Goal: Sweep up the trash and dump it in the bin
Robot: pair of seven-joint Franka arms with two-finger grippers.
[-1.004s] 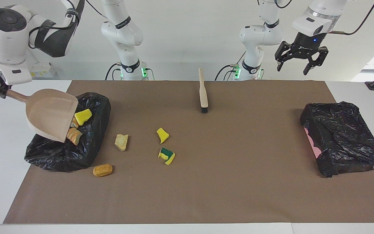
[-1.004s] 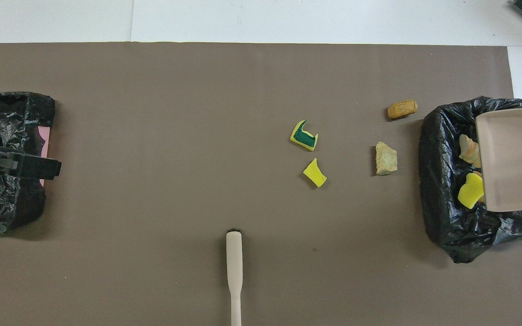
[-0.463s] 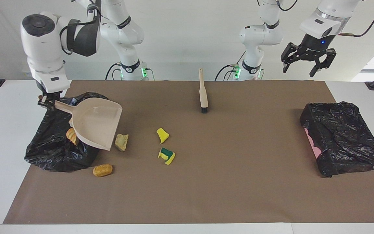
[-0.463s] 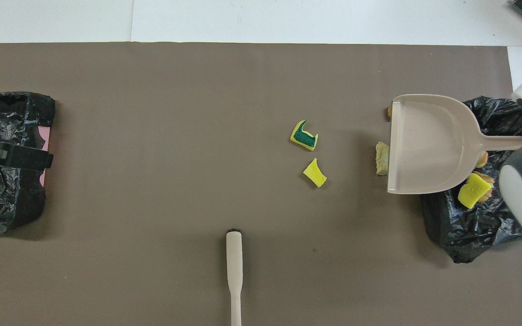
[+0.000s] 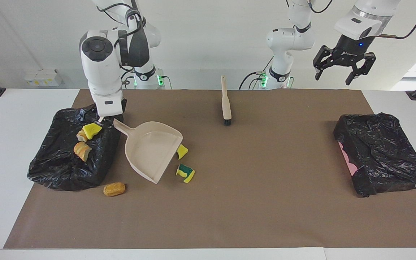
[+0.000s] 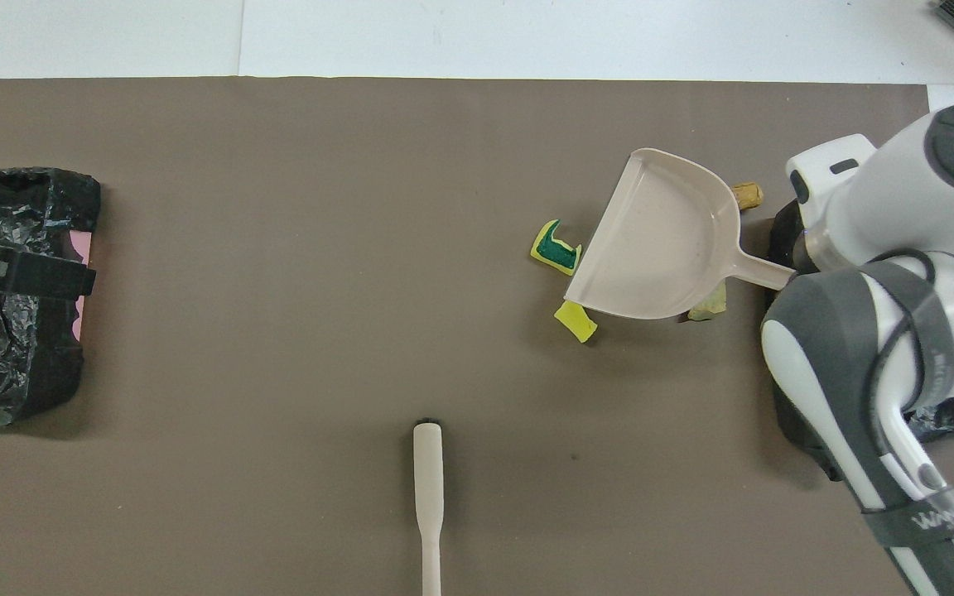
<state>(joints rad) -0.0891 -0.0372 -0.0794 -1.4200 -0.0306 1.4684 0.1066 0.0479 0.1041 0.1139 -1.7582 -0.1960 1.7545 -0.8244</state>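
My right gripper (image 5: 108,122) is shut on the handle of the beige dustpan (image 5: 154,150), which hangs tilted over the mat beside the black-lined bin (image 5: 67,166). A yellow chunk (image 5: 92,130) and two orange-beige chunks (image 5: 82,150) of trash lie in that bin. On the mat, a yellow piece (image 5: 182,151) and a yellow-green piece (image 5: 185,173) sit at the pan's lip. An orange-brown piece (image 5: 114,189) lies beside the bin. The pan (image 6: 659,240) partly covers a pale beige chunk (image 6: 709,306). My left gripper (image 5: 333,77) hangs open and holds nothing, high over the left arm's end.
The beige brush (image 5: 225,101) lies on the brown mat near the robots' edge, mid-table. A second bin in a black bag (image 5: 381,155) sits at the left arm's end. My right arm (image 6: 883,331) hides most of the first bin from above.
The right arm swung the dustpan from its tipped pose over the bin out over the mat toward the loose pieces. Three chunks stay in the bin. The left gripper rose slightly.
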